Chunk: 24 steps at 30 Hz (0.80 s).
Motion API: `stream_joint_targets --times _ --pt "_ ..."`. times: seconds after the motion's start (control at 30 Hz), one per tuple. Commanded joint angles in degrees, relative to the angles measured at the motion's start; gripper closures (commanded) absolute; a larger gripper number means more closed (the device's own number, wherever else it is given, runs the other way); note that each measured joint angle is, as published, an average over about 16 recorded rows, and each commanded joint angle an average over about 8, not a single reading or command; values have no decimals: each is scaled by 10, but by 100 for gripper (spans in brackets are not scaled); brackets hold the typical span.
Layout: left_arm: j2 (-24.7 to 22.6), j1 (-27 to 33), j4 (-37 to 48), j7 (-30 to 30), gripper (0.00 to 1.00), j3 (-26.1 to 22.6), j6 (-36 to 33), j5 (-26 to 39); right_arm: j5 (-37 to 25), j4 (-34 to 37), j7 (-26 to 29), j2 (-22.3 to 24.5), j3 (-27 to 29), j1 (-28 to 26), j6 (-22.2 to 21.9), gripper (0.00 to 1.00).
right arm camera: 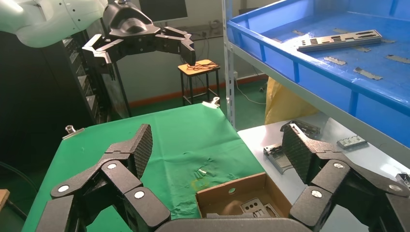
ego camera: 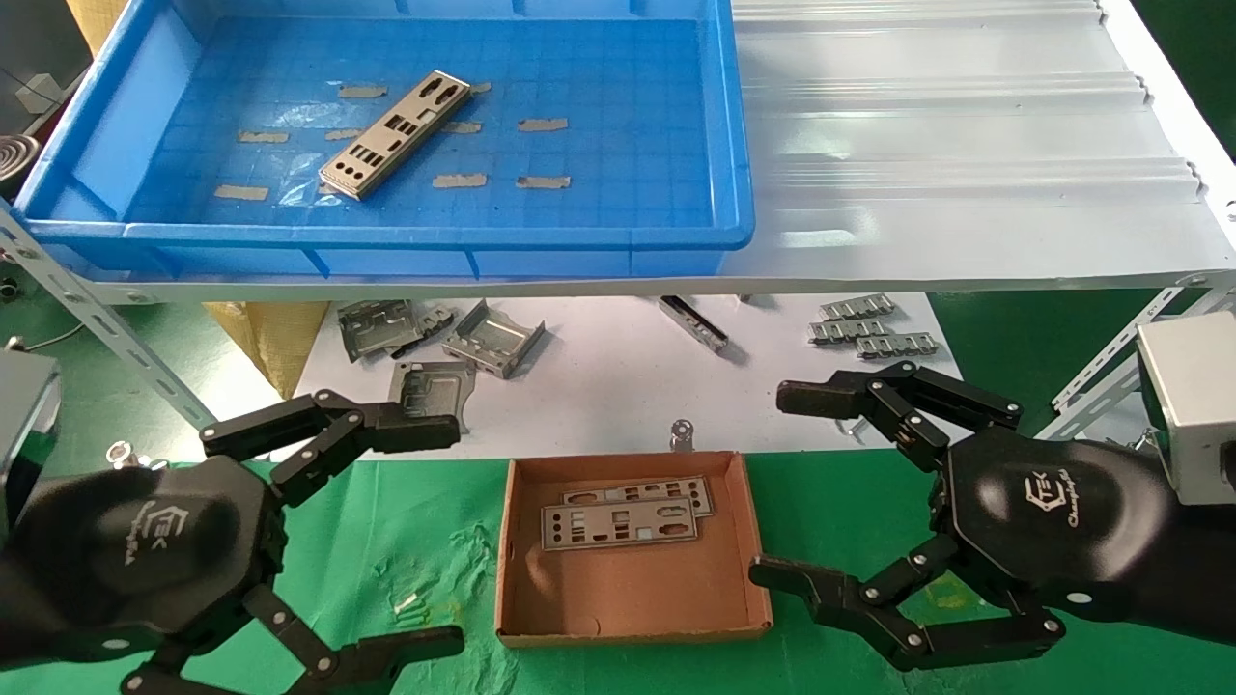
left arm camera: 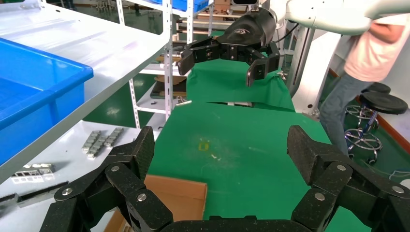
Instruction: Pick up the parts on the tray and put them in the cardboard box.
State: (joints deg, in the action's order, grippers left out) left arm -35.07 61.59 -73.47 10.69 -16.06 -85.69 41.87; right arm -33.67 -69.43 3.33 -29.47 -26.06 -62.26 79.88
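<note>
Both grippers hang low in front, nearest the cam: left gripper and right gripper, jaws wide apart, holding nothing, flanking the cardboard box w/ neither reaching, prob. between picks. Two parts lie stacked flat in the box's far half. One part is left, lying diagonal on the tray, up on the white shelf and well apart from both grippers. Green cloth covers the table; grey brackets sit on white sheet under the shelf. Workshop bkgd w/ a person standing.
</note>
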Motion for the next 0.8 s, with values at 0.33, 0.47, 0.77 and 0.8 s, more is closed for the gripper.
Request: stream_joint_targets --times 0.33,0.47,0.77,0.8 --pt "0 0 0 0 0 0 0 0 0 0 0 0 0 0 0 100" --pt "0 0 0 0 0 0 0 0 0 0 0 0 0 0 0 100" --pt "0 0 0 0 0 0 0 0 0 0 0 0 0 0 0 100" --pt "0 0 0 0 0 0 0 0 0 0 0 0 0 0 0 100"
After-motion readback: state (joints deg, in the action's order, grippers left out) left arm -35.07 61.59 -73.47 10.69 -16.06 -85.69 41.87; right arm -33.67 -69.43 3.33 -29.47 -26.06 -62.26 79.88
